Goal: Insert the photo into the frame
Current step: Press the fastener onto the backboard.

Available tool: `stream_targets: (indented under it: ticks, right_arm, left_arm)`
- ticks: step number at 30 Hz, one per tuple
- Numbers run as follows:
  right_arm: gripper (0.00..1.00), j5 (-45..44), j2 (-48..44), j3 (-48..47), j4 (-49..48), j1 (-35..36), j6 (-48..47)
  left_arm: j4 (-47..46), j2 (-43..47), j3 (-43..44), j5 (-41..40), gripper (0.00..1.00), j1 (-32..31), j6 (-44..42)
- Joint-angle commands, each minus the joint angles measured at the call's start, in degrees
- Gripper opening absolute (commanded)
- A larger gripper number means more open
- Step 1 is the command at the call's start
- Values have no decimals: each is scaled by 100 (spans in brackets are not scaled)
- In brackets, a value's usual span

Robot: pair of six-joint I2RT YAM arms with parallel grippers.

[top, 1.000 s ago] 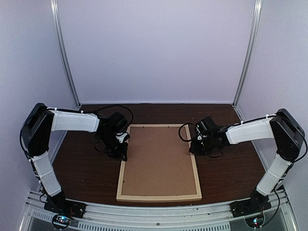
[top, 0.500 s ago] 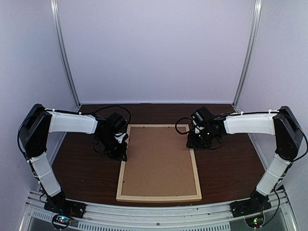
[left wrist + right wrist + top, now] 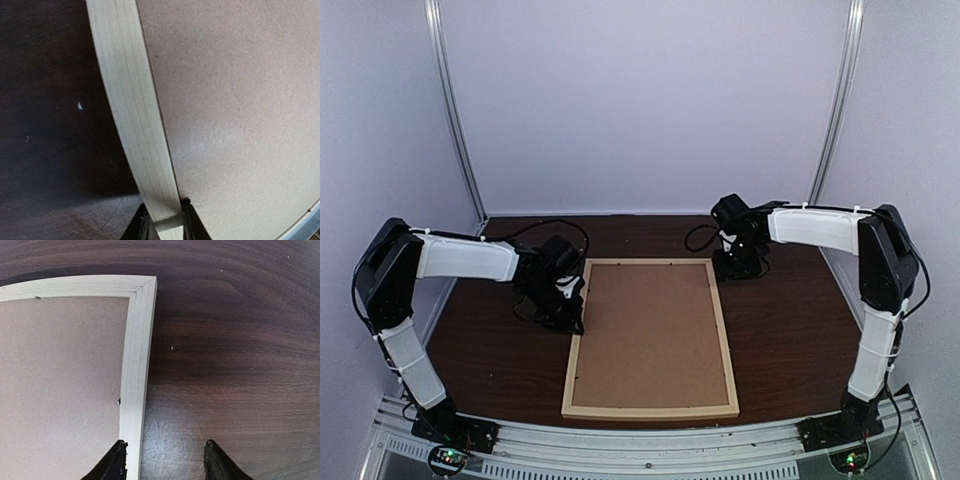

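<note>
1. On the dark wooden table (image 3: 790, 340), between lilac walls (image 3: 640, 100), the frame (image 3: 650, 410) lies flat in the middle.
2. Its thin pale wood surrounds a brown backing board (image 3: 650, 330).
3. The left gripper (image 3: 165, 227) pinches the left rail; the right gripper (image 3: 165, 460) is open beside the far right corner.

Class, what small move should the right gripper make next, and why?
Probably centre the right gripper over the right rail of the frame, lower, then close: its jaws are open with that rail off-centre, beside one finger, while the left gripper clamps the opposite rail.
</note>
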State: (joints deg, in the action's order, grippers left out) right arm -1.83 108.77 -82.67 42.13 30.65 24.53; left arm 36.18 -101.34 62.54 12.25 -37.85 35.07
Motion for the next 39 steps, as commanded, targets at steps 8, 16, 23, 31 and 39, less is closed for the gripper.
stream_targets:
  ticks: [8, 16, 23, 31, 39]
  right_arm:
    - [51, -48, 818, -929, 674, -165, -441]
    - [50, -36, 1112, -1172, 703, -165, -463]
    - [49, 56, 1319, -1274, 718, -165, -468]
    - [48, 172, 1419, -1264, 642, -143, -438]
    - [48, 421, 1442, -1198, 512, 24, -319]
  left_arm:
    - [57, 73, -210, 149, 12, -48, -175]
    - [59, 18, -120, 195, 13, -48, -201]
    - [59, 0, -136, 194, 12, -48, -206]
    - [48, 0, -154, 200, 12, -48, -211]
    - [29, -6, -172, 219, 13, -48, -207]
